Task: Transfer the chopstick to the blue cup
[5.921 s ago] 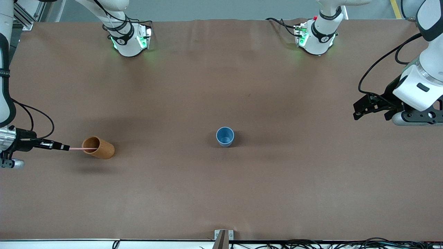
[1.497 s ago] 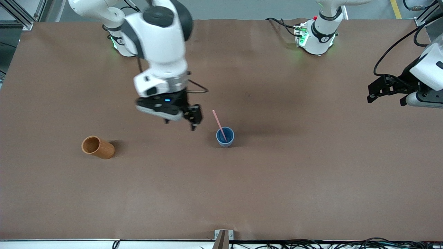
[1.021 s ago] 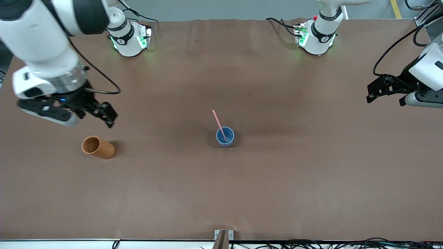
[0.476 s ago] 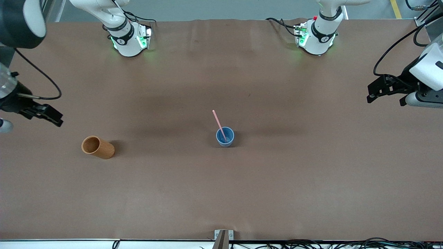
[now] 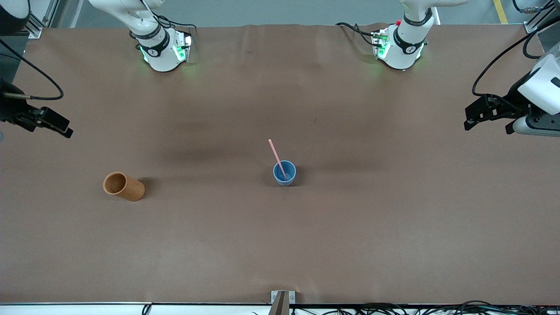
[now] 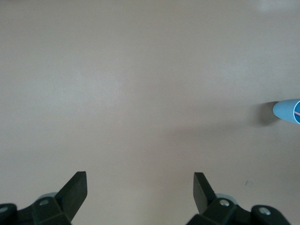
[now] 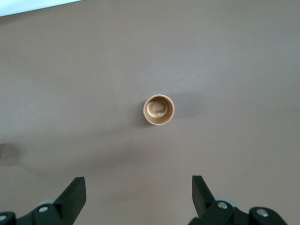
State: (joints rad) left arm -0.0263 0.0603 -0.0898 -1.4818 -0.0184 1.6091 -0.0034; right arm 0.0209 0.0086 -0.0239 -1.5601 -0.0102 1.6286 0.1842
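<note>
The pale pink chopstick (image 5: 276, 157) stands slanted in the light-blue cup (image 5: 285, 173) at the middle of the table, its upper end leaning toward the robots' bases. The cup's edge shows in the left wrist view (image 6: 288, 111). My right gripper (image 5: 56, 126) is open and empty, up over the right arm's end of the table; in the right wrist view (image 7: 138, 187) nothing lies between its fingers. My left gripper (image 5: 471, 118) is open and empty over the left arm's end of the table and waits; its fingers frame bare table in its wrist view (image 6: 139, 185).
An orange-brown cylindrical cup (image 5: 124, 187) stands empty toward the right arm's end of the table and shows from above in the right wrist view (image 7: 159, 110). A brown cloth (image 5: 280, 245) covers the table. A small metal bracket (image 5: 282, 298) sits at the front edge.
The right gripper let go of the chopstick, which now stands in the blue cup, and drew back from the cup to the right arm's end of the table. The left arm has barely moved.
</note>
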